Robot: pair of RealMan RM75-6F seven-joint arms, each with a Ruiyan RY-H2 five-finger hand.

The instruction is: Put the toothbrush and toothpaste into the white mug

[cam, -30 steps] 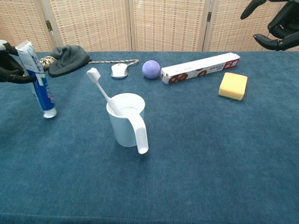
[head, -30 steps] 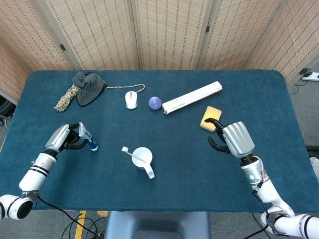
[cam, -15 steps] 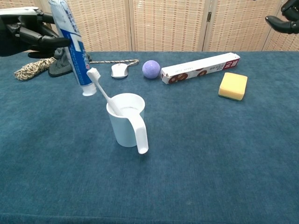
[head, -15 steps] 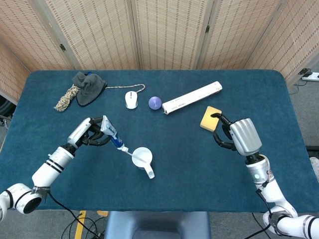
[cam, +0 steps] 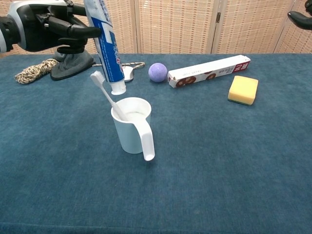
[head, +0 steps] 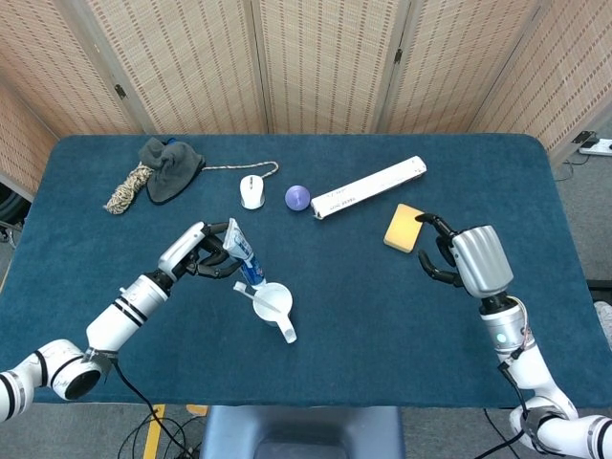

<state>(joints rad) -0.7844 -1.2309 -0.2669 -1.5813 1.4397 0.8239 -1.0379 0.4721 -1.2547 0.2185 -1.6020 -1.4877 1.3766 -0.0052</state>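
Note:
The white mug (cam: 130,127) (head: 273,302) stands near the table's front middle, handle toward the front. A white toothbrush (cam: 107,96) (head: 246,291) leans inside it, bristles up and to the left. My left hand (cam: 46,30) (head: 199,256) grips a blue and white toothpaste tube (cam: 106,46) (head: 243,254) upright, cap down, its cap just above the mug's left rim beside the brush head. My right hand (head: 459,258) hovers at the right with fingers apart and holds nothing; only fingertips (cam: 301,16) show in the chest view.
A yellow sponge (cam: 243,89), a long white box (cam: 208,70), a purple ball (cam: 157,71) and a white mouse (head: 251,191) lie behind the mug. A grey cloth (head: 169,165) and coiled rope (head: 122,189) sit at the back left.
My left hand has carried the toothpaste tube rightward from the table's left side up to the mug's rim. My right hand has drifted slightly right and back.

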